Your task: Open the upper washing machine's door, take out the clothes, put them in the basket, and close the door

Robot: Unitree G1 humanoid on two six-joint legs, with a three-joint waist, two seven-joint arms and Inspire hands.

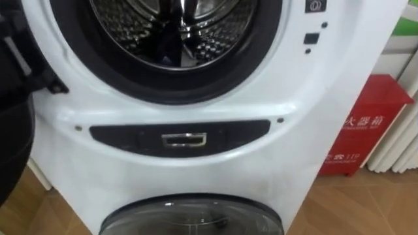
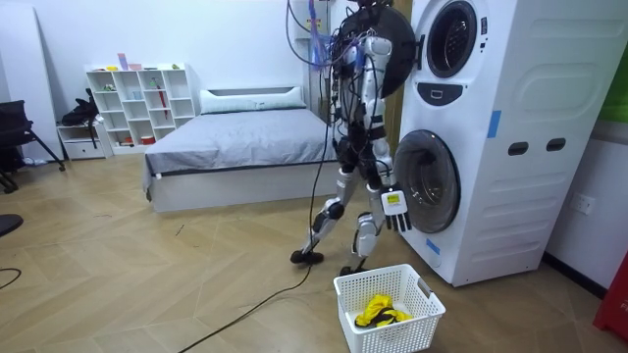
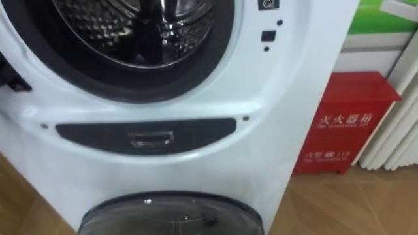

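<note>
The upper washing machine's round opening (image 1: 176,72) is right in front of me, and its steel drum (image 1: 196,26) shows bare metal with a dark reflection. Its dark door (image 1: 13,111) hangs open on my left. In the room view I stand upright, close to the stacked white machines (image 2: 510,127), facing them. My right hand (image 2: 395,211) hangs low beside the lower machine's door (image 2: 427,181), fingers slanting down and holding nothing. A white laundry basket (image 2: 343,291) sits on the floor beside my feet with a yellow cloth (image 2: 381,311) in it.
A red cabinet (image 1: 366,124) stands on the floor right of the machines, with a white radiator (image 1: 401,143) beyond it. The lower machine's glass door (image 1: 192,215) is closed. A bed (image 2: 245,147) and a white shelf (image 2: 137,103) stand behind me across the wooden floor.
</note>
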